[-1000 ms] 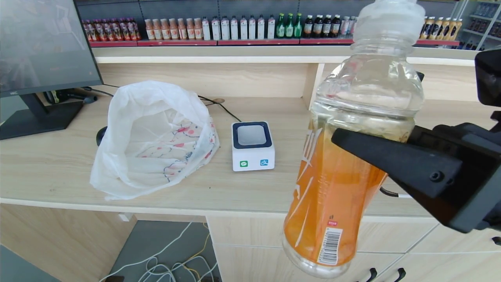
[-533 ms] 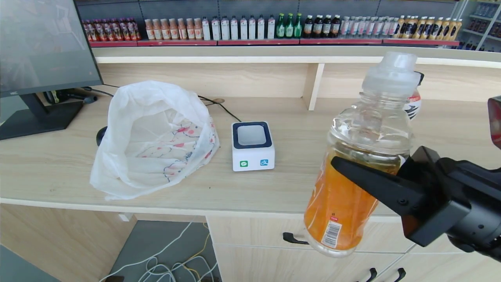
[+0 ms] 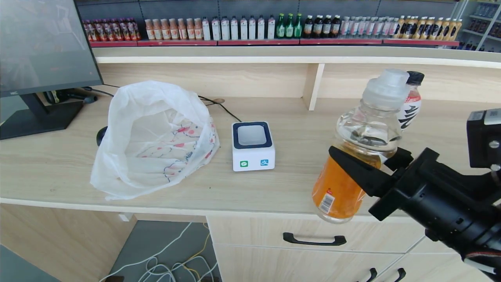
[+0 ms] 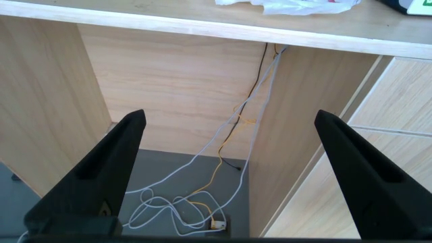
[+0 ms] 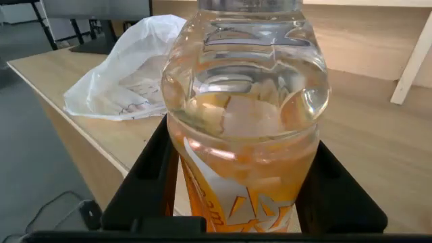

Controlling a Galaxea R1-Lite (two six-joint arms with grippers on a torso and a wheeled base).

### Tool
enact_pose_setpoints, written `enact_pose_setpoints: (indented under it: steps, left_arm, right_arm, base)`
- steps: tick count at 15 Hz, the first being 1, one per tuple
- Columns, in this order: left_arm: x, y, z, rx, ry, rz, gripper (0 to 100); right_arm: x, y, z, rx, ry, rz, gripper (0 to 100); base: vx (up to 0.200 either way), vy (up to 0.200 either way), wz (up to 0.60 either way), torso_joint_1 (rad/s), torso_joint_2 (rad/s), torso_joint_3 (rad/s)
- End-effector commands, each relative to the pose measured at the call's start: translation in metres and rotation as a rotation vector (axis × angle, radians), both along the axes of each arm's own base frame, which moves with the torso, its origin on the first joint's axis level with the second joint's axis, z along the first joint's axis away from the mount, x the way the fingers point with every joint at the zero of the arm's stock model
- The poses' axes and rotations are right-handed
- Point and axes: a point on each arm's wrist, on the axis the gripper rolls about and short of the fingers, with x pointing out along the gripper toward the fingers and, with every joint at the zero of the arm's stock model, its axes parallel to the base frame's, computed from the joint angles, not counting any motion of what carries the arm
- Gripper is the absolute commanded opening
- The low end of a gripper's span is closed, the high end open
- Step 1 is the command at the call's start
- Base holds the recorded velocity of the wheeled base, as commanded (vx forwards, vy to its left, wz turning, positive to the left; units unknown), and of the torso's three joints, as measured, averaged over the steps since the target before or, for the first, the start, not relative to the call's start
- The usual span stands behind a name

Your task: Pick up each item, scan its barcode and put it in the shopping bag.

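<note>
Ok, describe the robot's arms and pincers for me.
Both are matte black. The right pincer has long flat fingers tapering to blunt tips, on a thick rounded arm of stacked cylindrical joints. A black box with a pale label sits beside its wrist. The left pincer has two broad wedge-shaped fingers.
</note>
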Motion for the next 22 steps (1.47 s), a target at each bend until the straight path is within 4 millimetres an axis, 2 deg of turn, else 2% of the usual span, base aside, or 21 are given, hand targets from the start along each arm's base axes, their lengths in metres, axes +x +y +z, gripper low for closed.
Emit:
enact_pose_setpoints:
  steps: [1,3,8,15,22]
  left_arm:
    - [0.000,0.000,0.000,0.000,-0.001,0.001,100]
    - [0.000,0.000,0.000,0.000,-0.001,0.001,100]
    - [0.000,0.000,0.000,0.000,-0.001,0.001,100]
    - [0.000,0.000,0.000,-0.002,-0.001,0.001,100]
    - [0.000,0.000,0.000,-0.002,0.001,0.001,100]
  right_arm:
    - [0.022,0.010,-0.020,-0.031,0.002,-0.042,0]
    - [0.029,0.014,-0.021,0.012,-0.016,-0.105,0]
    - [0.040,0.019,0.004,0.099,-0.089,-0.202,0]
    - [0.040,0.019,0.019,0.139,-0.129,-0.287,0]
    - [0.042,0.015,0.023,0.162,-0.130,-0.328,0]
  base:
    - [0.000,0.000,0.00,0.000,0.00,0.000]
    - [0.000,0.000,0.00,0.000,0.00,0.000]
    - [0.000,0.000,0.00,0.000,0.00,0.000]
    - [0.000,0.000,0.00,0.000,0.00,0.000]
    - [0.000,0.200,0.00,0.001,0.00,0.003]
